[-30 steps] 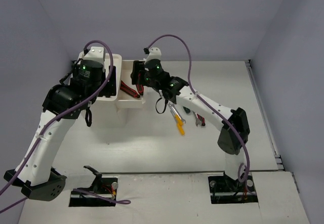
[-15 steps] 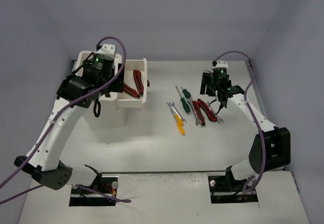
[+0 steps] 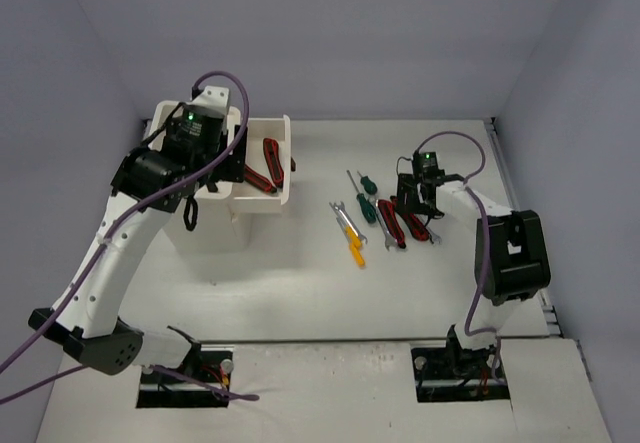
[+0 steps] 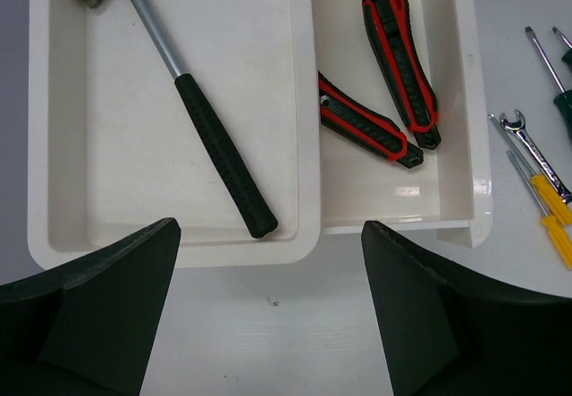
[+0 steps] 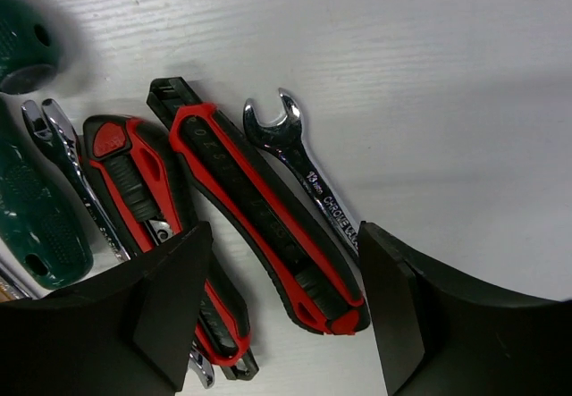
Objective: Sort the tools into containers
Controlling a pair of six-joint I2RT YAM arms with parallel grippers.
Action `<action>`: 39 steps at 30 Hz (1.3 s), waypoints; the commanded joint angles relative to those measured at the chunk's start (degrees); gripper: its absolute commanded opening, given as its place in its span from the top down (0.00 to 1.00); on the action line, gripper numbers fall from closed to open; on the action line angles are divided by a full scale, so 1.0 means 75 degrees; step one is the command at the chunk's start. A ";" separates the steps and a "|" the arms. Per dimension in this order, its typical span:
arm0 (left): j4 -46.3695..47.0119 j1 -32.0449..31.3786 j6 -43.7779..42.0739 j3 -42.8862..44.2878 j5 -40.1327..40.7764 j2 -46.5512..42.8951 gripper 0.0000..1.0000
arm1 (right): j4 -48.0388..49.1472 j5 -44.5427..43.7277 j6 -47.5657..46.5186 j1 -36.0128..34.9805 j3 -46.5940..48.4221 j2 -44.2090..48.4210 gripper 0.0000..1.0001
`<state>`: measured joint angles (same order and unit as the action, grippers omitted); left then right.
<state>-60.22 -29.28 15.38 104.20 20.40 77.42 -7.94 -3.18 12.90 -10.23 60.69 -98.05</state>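
A second before, the right arm had been reaching into the cabinet's pulled-out drawer (image 4: 456, 101). Since then it had swung across the counter (image 3: 300, 283) and come down low over the loose tools. The right tool (image 5: 284, 266) hung part-open and gripped nothing, its fingers either side of a red-and-black utility knife lying flat on the counter. The left arm had barely shifted in the last half second. The left tool (image 4: 273, 302) hovered wide open and empty above the cabinet.

That swing suggested one delivery was finished and the next pick was starting. The hammer (image 4: 206, 128) lay in the top tray (image 4: 54, 101), and two more red-and-black utility knives lay in the drawer. The green screwdrivers (image 5: 36, 208), the yellow screwdrivers (image 4: 545, 204) and the silver wrenches remained on the counter, so much of the sorting seemed still to do.

Room around the pick was tight. One wrench (image 5: 308, 177) lay just beside the knife's outer side, and a second tool lay against the inner side, so closing fingers might have caught a neighbour. Bare counter stretched between the tool cluster and the cabinet, leaving an open carrying path. The drawer had free floor beside its contents. The left arm above the cabinet stood near that drop point.
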 commanded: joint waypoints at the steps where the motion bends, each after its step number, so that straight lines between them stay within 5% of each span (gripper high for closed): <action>1: 0.0293 0.0048 -0.0070 -0.0021 0.0127 -0.0289 0.20 | 0.0189 0.0188 -0.0126 -0.0064 -0.0074 -0.0118 0.40; 9: 0.0295 0.0048 -0.0117 -0.0063 0.0159 -0.0256 0.20 | 0.0270 0.0267 -0.0129 -0.0283 -0.0212 -0.0377 0.42; 25: 0.0295 0.0060 -0.0140 -0.0042 0.0162 -0.0174 0.20 | 0.0273 -0.0348 0.0225 -0.0898 -0.0019 -0.0660 0.60; 32: 0.0295 0.0048 -0.0206 -0.0011 0.0287 -0.0209 0.20 | 0.0250 -0.0577 0.0294 -0.0879 0.0238 -0.0467 1.00; 39: 0.0283 0.0060 -0.0287 0.0179 0.0445 -0.0195 0.20 | 0.0259 -0.0868 0.0599 -0.1484 0.1289 0.1234 1.00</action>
<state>-60.16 -29.17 14.51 103.28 21.55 76.71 -8.08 -6.31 15.44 -17.73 61.79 -99.70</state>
